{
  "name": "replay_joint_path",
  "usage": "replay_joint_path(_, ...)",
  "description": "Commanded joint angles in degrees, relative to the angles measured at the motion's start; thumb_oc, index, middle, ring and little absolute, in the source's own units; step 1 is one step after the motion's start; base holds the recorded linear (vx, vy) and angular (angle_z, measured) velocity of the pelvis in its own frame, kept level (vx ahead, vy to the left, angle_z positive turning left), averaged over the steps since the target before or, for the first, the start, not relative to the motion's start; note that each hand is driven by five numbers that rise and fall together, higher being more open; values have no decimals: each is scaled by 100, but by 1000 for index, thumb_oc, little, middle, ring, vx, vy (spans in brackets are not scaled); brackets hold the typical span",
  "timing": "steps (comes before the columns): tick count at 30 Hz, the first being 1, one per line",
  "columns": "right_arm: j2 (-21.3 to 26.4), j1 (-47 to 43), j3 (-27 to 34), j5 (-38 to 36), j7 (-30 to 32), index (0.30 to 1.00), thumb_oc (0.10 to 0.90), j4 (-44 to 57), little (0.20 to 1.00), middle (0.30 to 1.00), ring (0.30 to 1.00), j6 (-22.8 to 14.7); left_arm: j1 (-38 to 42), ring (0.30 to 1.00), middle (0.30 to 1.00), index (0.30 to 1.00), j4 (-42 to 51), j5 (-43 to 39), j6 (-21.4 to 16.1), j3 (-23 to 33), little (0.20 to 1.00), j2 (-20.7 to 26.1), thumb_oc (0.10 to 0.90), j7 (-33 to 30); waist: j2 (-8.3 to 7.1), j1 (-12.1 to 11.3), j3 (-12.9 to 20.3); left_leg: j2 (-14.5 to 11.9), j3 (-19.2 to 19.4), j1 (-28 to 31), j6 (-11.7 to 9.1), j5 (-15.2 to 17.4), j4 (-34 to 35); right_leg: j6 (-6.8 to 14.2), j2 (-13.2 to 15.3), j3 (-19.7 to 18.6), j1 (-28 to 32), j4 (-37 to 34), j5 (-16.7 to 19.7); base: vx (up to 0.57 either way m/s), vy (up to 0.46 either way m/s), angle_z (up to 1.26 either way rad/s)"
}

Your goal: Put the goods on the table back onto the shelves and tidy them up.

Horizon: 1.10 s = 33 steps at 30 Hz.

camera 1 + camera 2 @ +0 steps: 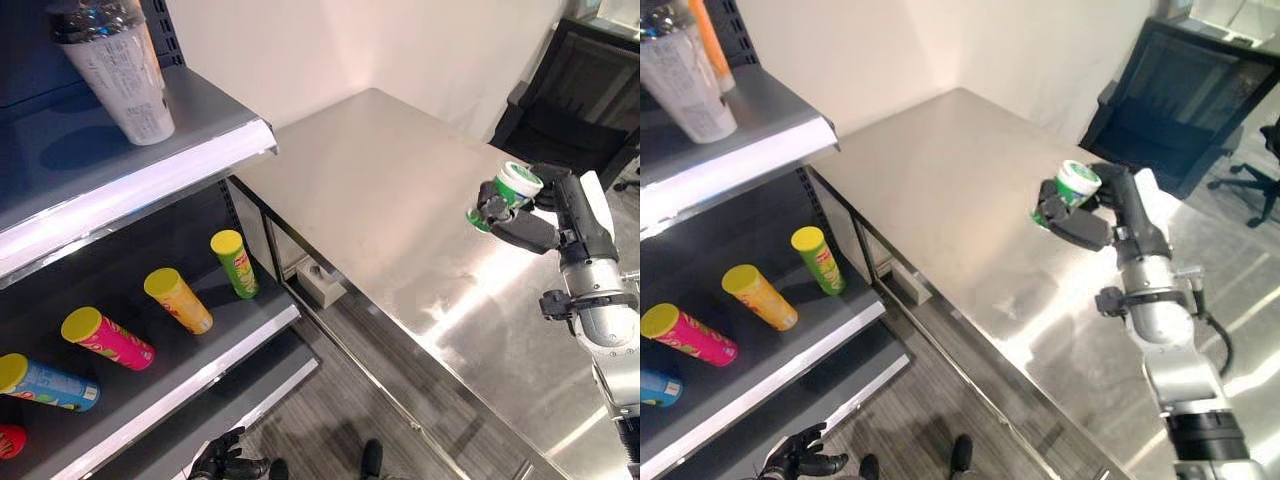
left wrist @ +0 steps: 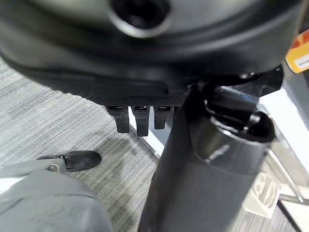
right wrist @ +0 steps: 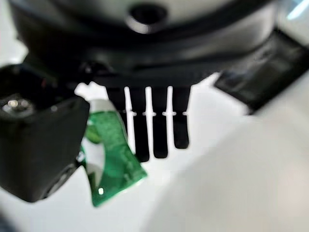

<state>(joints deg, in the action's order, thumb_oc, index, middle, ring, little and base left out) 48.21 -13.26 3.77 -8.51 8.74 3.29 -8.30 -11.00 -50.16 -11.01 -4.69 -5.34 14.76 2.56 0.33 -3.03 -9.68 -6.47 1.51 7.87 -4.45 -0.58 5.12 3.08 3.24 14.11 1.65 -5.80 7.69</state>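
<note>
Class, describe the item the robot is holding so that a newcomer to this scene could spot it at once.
Start at the big steel table beside the dark shelves. Above its far right part, the right robot hand holds a small green container with a white lid. Unlike the tall tubes standing on the lower shelf, it is short, squat and off the shelves.

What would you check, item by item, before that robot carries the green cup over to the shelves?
1. Right hand has its fingers round the green cup: ok.
2. Cup lifted off the steel table: ok.
3. Free space on the lower shelf beside the green tube: ok.
4. Top shelf has room beside the tall cup: ok.
5. Left hand low, away from the shelves: ok.
</note>
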Motion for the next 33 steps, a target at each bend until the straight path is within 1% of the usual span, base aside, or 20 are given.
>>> replay_joint_path(1,189,-1339,97,-640,41,300,400,358,300,300,300,-839,168,900,900,900,-144,-190,-195,-96,900,320,800,-96,-223,-335,400,-430,-292,-368,-490,-169,-26,290,33,161,739,80,-1316,-106,-145,6)
replay_joint_path(4,252,-1684,-35,-847,56,300,400,399,300,300,300,-937,162,900,900,900,-162,-239,-201,-138,900,319,800,-100,-202,-448,359,-478,-433,-518,-591,-374,-20,242,-36,284,739,80,-1366,-127,-111,21)
replay_joint_path(6,332,-1900,-13,-1095,68,300,400,528,300,300,300,-1033,214,900,900,900,-159,-282,-205,-148,900,345,800,-121,-185,-542,228,-504,-593,-834,-694,-622,-37,199,-66,512,716,80,-1406,-186,-106,46)
replay_joint_path(8,546,-2132,18,-1169,145,300,400,575,300,300,300,-1053,271,900,900,900,-91,-308,-213,-115,900,392,800,-144,-229,-592,67,-514,-325,-1093,-690,-699,-184,184,2,760,704,80,-1407,-234,-64,80)
replay_joint_path(9,534,-2220,-10,-1220,167,300,400,585,300,300,300,-1069,280,900,900,900,-109,-294,-207,-107,900,389,800,-152,-264,-591,27,-514,-157,-1149,-616,-598,-431,180,69,864,652,80,-1333,-242,-24,86)
replay_joint_path(11,500,-2325,-59,-1336,154,300,400,659,300,300,300,-1086,229,900,900,900,-134,-274,-200,-59,900,364,800,-146,-336,-571,-14,-568,84,-1077,-455,-132,-1029,155,237,1053,546,116,-1240,-214,5,83)
replay_joint_path(12,474,-2332,-38,-1412,128,300,400,697,300,300,300,-1103,219,900,900,900,-148,-244,-194,-45,900,366,800,-141,-340,-539,-6,-612,164,-960,-444,-4,-1241,140,282,1121,509,143,-1213,-158,49,71)
replay_joint_path(14,470,-2311,-9,-1465,81,300,400,724,300,300,300,-1104,198,900,900,900,-174,-213,-194,-23,900,365,800,-132,-335,-497,-1,-671,245,-852,-441,101,-1412,131,315,1192,494,158,-1192,-110,68,68)
replay_joint_path(16,522,-2312,29,-1800,-119,300,400,797,300,300,300,-1132,197,900,900,900,-331,-82,-212,18,900,371,800,-142,-211,-261,166,-1005,428,-166,-596,221,-1668,167,415,1439,379,206,-1178,-110,221,93)
replay_joint_path(18,572,-2348,-2,-1850,-159,300,400,781,300,300,300,-1127,200,900,900,900,-349,-75,-220,22,900,362,800,-143,-168,-203,198,-1023,460,-36,-631,220,-1621,183,458,1515,321,249,-1137,-72,204,94)
replay_joint_path(19,680,-2348,102,-1946,-186,300,400,836,300,300,300,-1135,182,900,900,900,-347,-21,-213,-5,900,343,800,-138,-89,-103,273,-988,613,136,-607,351,-1383,250,552,1663,237,310,-1046,-154,320,96)
replay_joint_path(20,708,-2314,192,-1978,-185,300,400,835,300,300,300,-1131,178,900,900,900,-308,58,-200,-27,900,339,800,-104,-10,-24,352,-938,963,234,-577,538,-996,335,694,1803,163,342,-883,-180,427,83)
replay_joint_path(21,674,-2268,251,-1960,-181,300,400,860,300,300,300,-1146,173,900,900,900,-310,123,-195,-31,900,343,800,-96,25,-7,389,-873,1081,317,-570,615,-757,389,751,1825,122,348,-800,-139,380,73)
replay_joint_path(23,638,-2218,326,-1913,-149,300,400,866,300,300,300,-1159,183,900,900,900,-349,203,-199,-39,900,355,800,-102,44,-23,429,-796,1156,428,-549,612,-501,470,836,1845,73,349,-682,-67,253,53)
replay_joint_path(24,565,-2190,416,-1885,-150,300,400,958,300,300,300,-1155,218,900,900,900,-373,267,-203,-42,900,379,800,-99,90,-33,447,-646,1168,459,-480,617,-231,602,980,1896,-3,360,-479,-88,285,29)
replay_joint_path(26,474,-2221,434,-1812,-110,300,400,1013,300,300,300,-1163,243,900,900,900,-441,350,-221,-31,900,405,800,-129,73,-62,451,-423,1172,486,-386,683,-35,759,1169,1876,-109,362,-258,-126,372,22)
replay_joint_path(27,442,-2248,421,-1757,-89,300,400,1041,300,300,300,-1123,244,900,900,900,-469,395,-223,-4,900,429,800,-135,41,-97,433,-218,1101,431,-259,769,-15,898,1339,1807,-181,353,-47,-124,342,57)
replay_joint_path(29,411,-2356,330,-1702,-69,300,400,1009,300,300,300,-1089,211,900,900,900,-478,451,-236,-11,900,448,800,-126,6,-173,385,-17,1057,372,-139,834,-12,1000,1501,1758,-223,368,69,-98,284,26)
replay_joint_path(32,419,-2565,58,-1525,-10,300,400,861,300,300,300,-1002,217,900,900,900,-534,520,-251,54,900,492,800,-147,-38,-225,249,186,1052,337,-11,867,-12,1093,1744,1591,-372,701,113,-127,207,-11)
replay_joint_path(33,440,-2604,-17,-1459,1,300,400,853,300,300,300,-987,269,900,900,900,-538,526,-256,50,900,536,800,-163,-77,-207,155,254,1024,244,53,727,-12,1043,1835,1521,-464,832,171,-191,119,14)
